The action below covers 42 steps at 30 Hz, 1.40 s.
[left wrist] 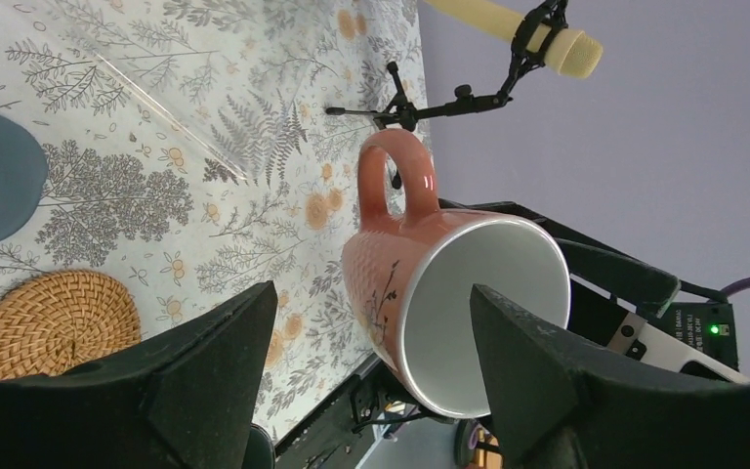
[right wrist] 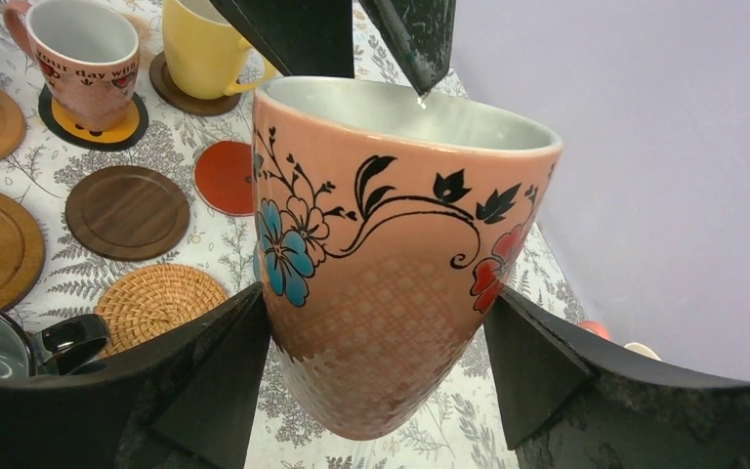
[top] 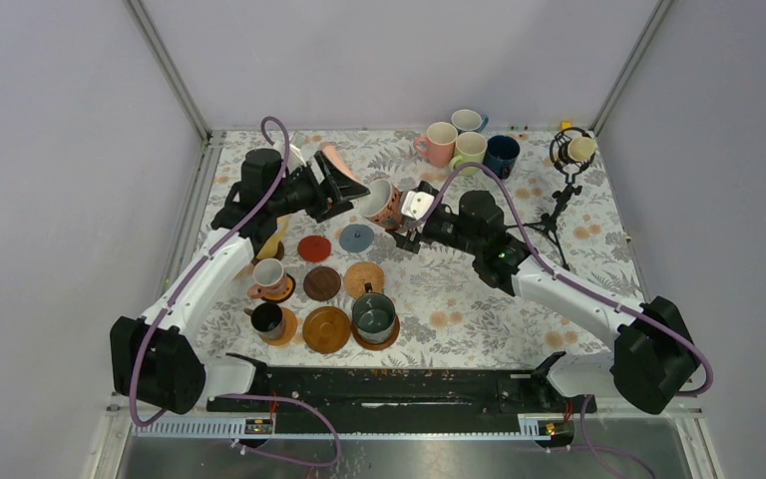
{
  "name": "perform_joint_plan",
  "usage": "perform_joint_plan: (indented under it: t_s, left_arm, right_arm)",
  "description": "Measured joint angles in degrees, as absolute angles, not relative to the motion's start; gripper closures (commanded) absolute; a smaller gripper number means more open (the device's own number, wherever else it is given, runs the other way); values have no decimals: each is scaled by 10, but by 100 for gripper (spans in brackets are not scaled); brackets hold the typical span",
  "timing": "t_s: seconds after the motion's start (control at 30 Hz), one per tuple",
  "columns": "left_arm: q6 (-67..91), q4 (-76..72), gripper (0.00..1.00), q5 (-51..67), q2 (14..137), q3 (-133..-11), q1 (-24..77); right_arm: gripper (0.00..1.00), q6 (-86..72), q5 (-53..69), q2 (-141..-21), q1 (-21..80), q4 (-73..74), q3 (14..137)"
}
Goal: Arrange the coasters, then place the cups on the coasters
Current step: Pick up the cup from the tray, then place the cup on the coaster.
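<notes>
A salmon cup with painted flowers (top: 381,203) hangs tilted above the table, and my right gripper (top: 409,215) (right wrist: 376,295) is shut on its lower body (right wrist: 391,293). My left gripper (top: 354,195) (left wrist: 373,291) stands open at the cup's rim (left wrist: 430,293). One finger is in front of the white mouth and the other is apart from the outer wall. Bare coasters lie below: red (top: 313,247), grey-blue (top: 356,238), dark brown (top: 321,283), tan woven (top: 363,279) and orange wood (top: 326,328). A pink cup (top: 269,274), a black cup (top: 266,319) and a dark green cup (top: 373,317) stand on coasters.
Several more cups, among them pink (top: 441,143), light green (top: 470,150) and navy (top: 502,155), cluster at the back right. A microphone on a black tripod (top: 569,160) stands further right. A yellow cup (right wrist: 205,49) sits on a coaster beside my left arm.
</notes>
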<state>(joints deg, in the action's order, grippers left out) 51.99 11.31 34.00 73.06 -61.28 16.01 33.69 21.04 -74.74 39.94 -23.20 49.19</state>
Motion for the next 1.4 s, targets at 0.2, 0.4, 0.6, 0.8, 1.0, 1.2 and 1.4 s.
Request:
perform_joint_plan:
  t_s: [0.2,0.4,0.6,0.8,1.0,1.2,1.4]
  left_arm:
    - [510,111,51,342,744,-613,171]
    - [488,128,97,344,761,-613,176]
    - [433,154,100,342,763,-614,180]
    - [401,213,100,305,770,-637,180]
    - [335,287,100,172,778,-696,179]
    - [293,307,100,-3,778,-697,173]
    - [248,299,100,-90,795,-696,166]
  right_arm:
    - [43,347,201,-747,408,-229,492]
    - [37,349,200,-751,416,-225,489]
    - [13,326,198,-753,418,-242,465]
    - [1,306,167,-736,424,-260,437]
    - [1,238,148,-651,424,-173,431]
    - [1,128,129,-578,424,-103,431]
    - [1,65,88,-567,424,-44,448]
